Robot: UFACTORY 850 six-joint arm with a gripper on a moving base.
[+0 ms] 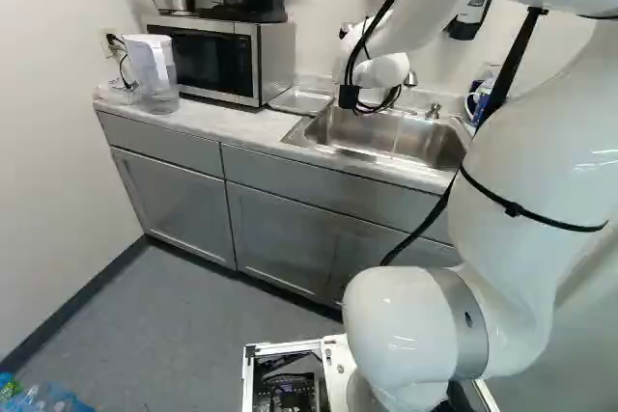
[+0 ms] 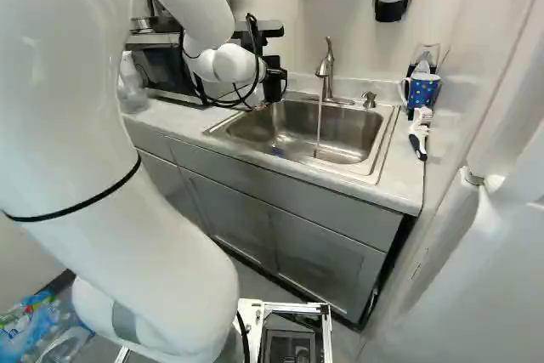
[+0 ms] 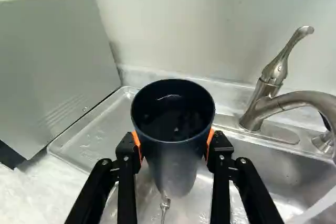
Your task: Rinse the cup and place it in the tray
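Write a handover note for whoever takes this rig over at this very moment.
Gripper: closed on the dark cup, one finger each side.
Cup: held mouth up, off the tray.
Tray: beside the sink, against the microwave side.
Water: running from the faucet.
Done: cup gripped; whether it has been rinsed, I cannot tell.
Left: any rinsing still needed, then placing it in the tray.

On the counter (image 1: 217, 121), can see the tray (image 1: 301, 100) between the microwave (image 1: 214, 60) and the sink (image 2: 387, 140). Behind the sink can find the faucet (image 2: 328, 72), and to the right, the mug (image 2: 423, 89).
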